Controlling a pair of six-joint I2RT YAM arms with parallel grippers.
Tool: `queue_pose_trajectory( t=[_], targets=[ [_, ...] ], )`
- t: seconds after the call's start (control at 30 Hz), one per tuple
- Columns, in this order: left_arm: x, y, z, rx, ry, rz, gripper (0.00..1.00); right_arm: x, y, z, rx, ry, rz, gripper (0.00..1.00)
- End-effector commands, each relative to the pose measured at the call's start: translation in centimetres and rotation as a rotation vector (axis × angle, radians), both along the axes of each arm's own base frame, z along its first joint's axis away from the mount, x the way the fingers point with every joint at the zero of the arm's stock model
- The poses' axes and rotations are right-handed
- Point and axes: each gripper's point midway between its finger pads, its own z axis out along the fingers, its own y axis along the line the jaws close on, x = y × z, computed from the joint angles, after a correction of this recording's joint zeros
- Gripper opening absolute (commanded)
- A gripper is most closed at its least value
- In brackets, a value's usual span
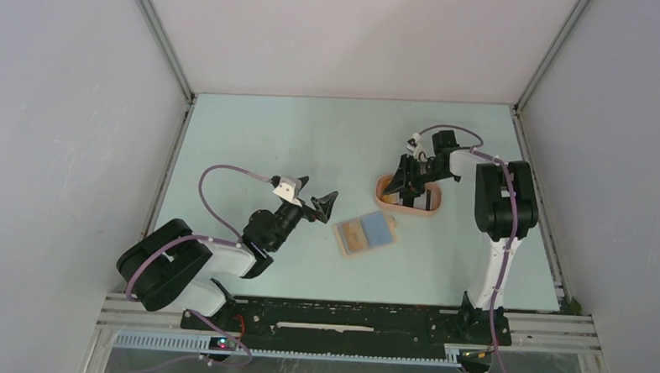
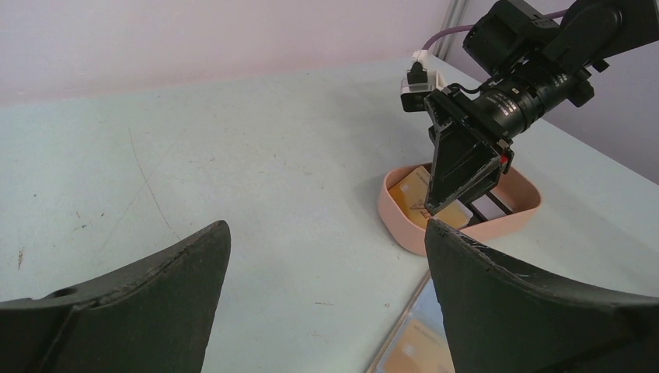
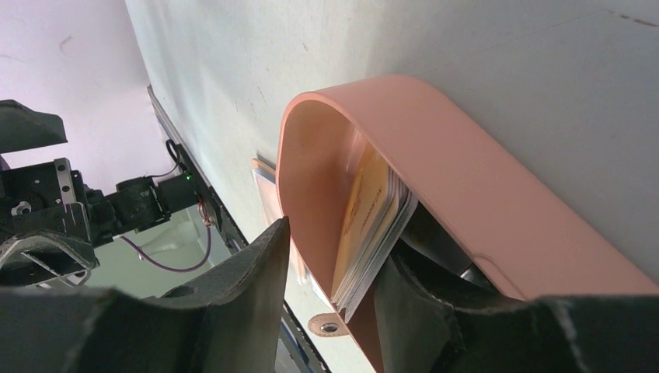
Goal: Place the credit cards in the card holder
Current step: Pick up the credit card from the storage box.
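While the credit cards [image 3: 373, 225] stand on edge in the peach tray [image 3: 482, 202], the right gripper [image 3: 334, 260] straddles them.
The stack's long axis runs across the tray, right of the table's [image 1: 270, 142] middle, so the right arm is far nearer. Its jaws are half open, with tray showing between one finger and the cards: no grip yet, I judge. The card holder [image 1: 365, 235] lies open just near-left of the tray, and the left gripper [image 1: 320, 190] is beside it, wide open and empty.

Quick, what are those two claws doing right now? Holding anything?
Left gripper: open, holding nothing.
Right gripper: open, down in the peach tray, straddling the stacked credit cards, not yet clamped on them.
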Motion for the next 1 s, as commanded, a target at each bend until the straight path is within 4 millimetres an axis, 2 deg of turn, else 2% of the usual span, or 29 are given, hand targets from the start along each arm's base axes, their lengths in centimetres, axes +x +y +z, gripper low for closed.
queue_pose_trajectory(
  t=[0.0, 0.47, 0.97],
  targets=[
    [-0.1, -0.1, 0.7, -0.01, -0.027, -0.005, 1.0, 0.7, -0.7, 1.4, 0.015, -0.022, -0.026, 0.51],
    [-0.1, -0.1, 0.7, -0.01, -0.027, -0.004, 1.0, 0.9, -2.1, 2.0, 0.049, -0.015, -0.052, 0.48],
    [-0.1, -0.1, 0.6, -0.01, -0.027, -0.005, 1.0, 1.1, -3.2, 2.5, 0.082, -0.006, -0.077, 0.37]
  ],
)
